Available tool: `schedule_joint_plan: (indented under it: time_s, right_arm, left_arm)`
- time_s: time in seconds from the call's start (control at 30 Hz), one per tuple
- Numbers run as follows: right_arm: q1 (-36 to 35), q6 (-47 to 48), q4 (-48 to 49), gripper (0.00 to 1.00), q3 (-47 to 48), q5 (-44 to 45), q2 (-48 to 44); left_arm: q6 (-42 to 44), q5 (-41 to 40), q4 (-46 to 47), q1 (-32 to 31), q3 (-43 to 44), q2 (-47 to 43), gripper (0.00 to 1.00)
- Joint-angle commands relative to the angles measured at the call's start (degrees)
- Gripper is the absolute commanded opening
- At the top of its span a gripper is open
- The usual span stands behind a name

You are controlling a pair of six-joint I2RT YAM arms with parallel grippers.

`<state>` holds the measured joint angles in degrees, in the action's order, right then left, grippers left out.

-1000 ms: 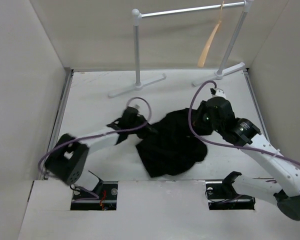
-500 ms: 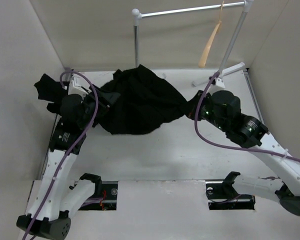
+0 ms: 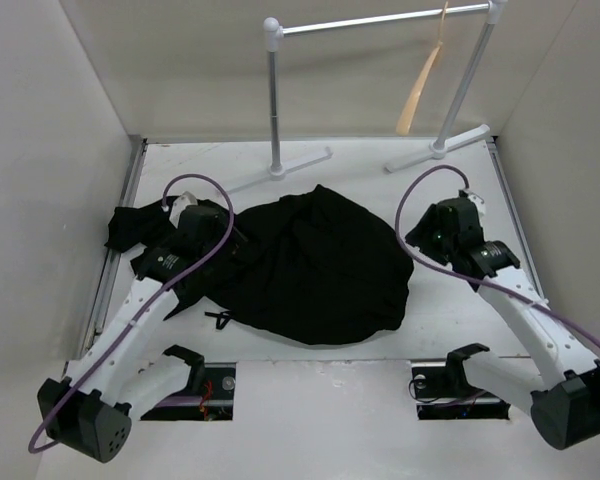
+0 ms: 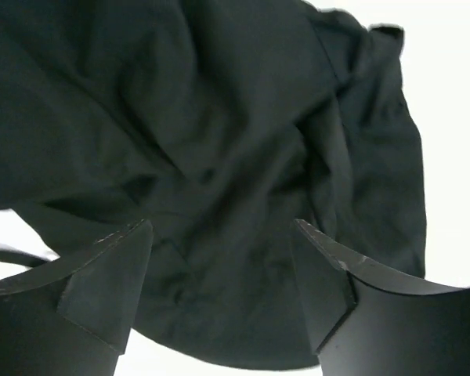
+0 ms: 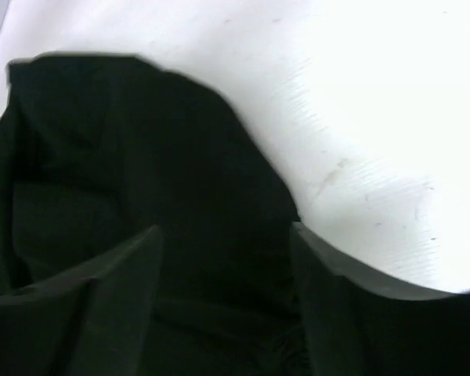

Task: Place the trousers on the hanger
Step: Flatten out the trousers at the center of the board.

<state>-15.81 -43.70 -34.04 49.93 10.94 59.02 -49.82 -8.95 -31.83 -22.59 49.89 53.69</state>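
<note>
Black trousers are lying heaped on the table, well apart from the hanger dangling on the rail, while the left gripper and right gripper are gaping empty over them, risking a blind pinch of one stray fold.

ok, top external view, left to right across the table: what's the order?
left gripper → trousers, main heap → right gripper

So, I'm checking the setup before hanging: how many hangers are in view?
1. The hanger hangs near the right end of the rail. No other shows, though the trousers could cover one.
</note>
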Motion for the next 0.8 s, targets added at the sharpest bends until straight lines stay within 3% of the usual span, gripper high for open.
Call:
schedule_joint_plan:
  time_s: [0.0, 0.03, 0.07, 0.13, 0.2, 0.3, 0.37, 0.57, 0.77]
  right_arm:
    - [-7.2, 0.8, 0.3, 0.56, -0.3, 3.4, -4.0]
    - [-9.9, 0.0, -0.6, 0.35, -2.1, 3.4, -4.9]
    - [-12.5, -1.7, -1.8, 0.21, -4.0, 2.9, -5.6]
    - [-17.3, -5.4, -4.3, 0.14, -7.8, 1.9, -6.7]
    - [-20.0, -8.7, -5.9, 0.18, -10.6, 2.3, -8.7]
    - [-21.2, -13.9, -8.0, 0.54, -14.0, 2.7, -13.0]
    - [-21.3, -16.4, -8.3, 0.63, -15.7, 1.0, -15.2]
    - [-24.1, -18.3, -8.2, 0.66, -18.2, -2.9, -12.7]
    - [-28.8, -18.3, -8.4, 0.69, -17.2, -2.9, -7.5]
  left_arm:
    - [0.8, -3.7, 5.1, 3.4, 0.0, 2.5, 0.65]
    - [0.9, -3.5, 6.3, 4.8, -0.1, 3.7, 0.60]
    - [1.0, -3.3, 7.1, 6.2, -0.3, 5.1, 0.54]
    - [1.0, -2.3, 7.8, 8.1, -0.3, 7.5, 0.40]
    - [1.0, -2.0, 7.4, 8.7, -0.5, 8.2, 0.35]
    - [0.9, -2.8, 5.9, 7.7, -3.6, 6.1, 0.40]
    - [0.2, -3.7, 4.2, 8.5, -7.0, 3.7, 0.50]
    - [-3.3, -2.0, 1.6, 17.8, -14.0, -0.9, 0.67]
    - [-3.9, -0.5, 2.7, 23.2, -16.3, -0.1, 0.67]
